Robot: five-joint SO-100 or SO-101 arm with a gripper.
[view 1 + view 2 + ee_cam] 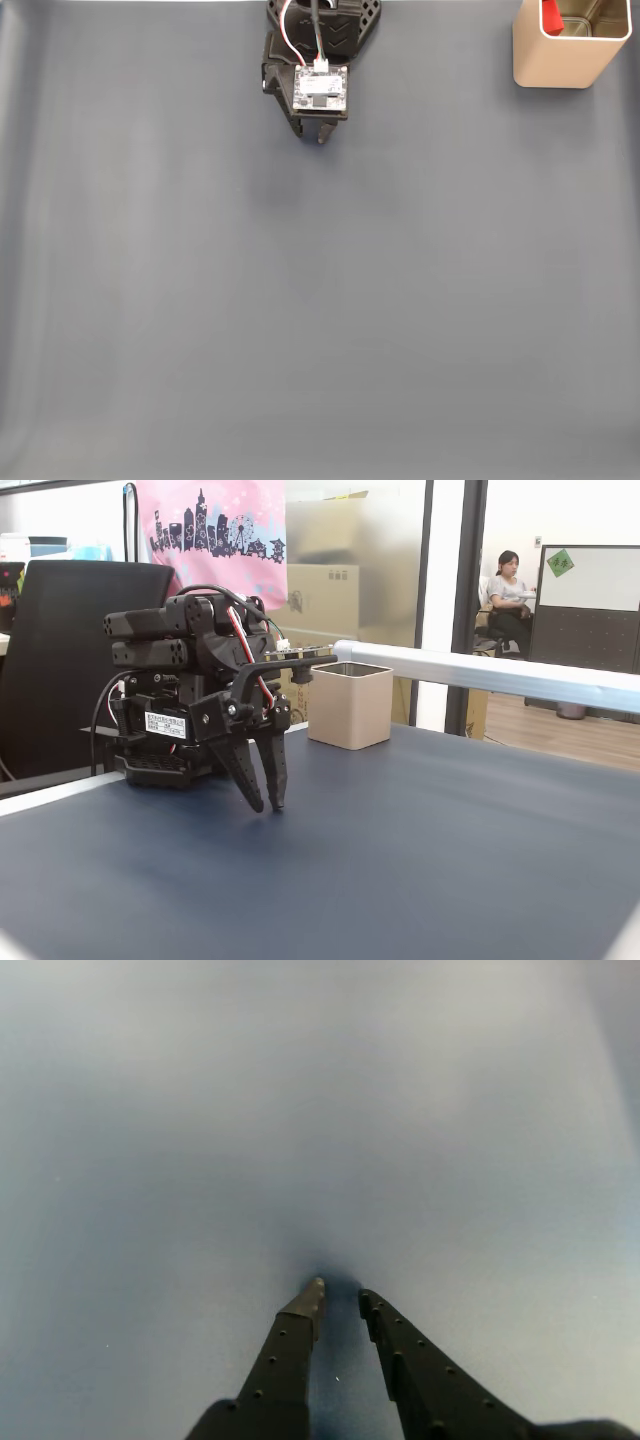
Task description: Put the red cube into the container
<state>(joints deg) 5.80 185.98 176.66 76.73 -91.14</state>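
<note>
Dark blue-grey matte tabletop (320,300): spans both fixed views and the wrist view.

Black five-joint robot arm (190,680) with a white circuit board on its wrist: folded compactly at 12 o'clock of the tabletop in a fixed view (320,60); red and white cables run along its upper segments.

Black two-finger gripper (262,806): points down toward the tabletop, tips just above or at the surface; contact cannot be told. In a fixed view it lies just below the circuit board (322,138). In the wrist view (340,1295) the fingers (285,1360) rise from the bottom edge and converge, with a narrow gap between the tips. They are nearly closed and hold nothing.

Tall beige rectangular tin container (565,45) with rounded corners, thin walls and a shiny metallic inside: stands upright at 1 to 2 o'clock of the tabletop in a fixed view, well apart from the gripper. In a fixed view from the side it stands behind and to the right of the arm (350,708).

Small bright red cube (551,16): inside the container, against its left wall in a fixed view; partly visible, cut by the rim and the frame edge.

Background items: pink cloth with a dark skyline print (210,530); black chair back (60,650); silver horizontal rail (500,675); a seated person (505,595) at a distance beyond glass.
</note>
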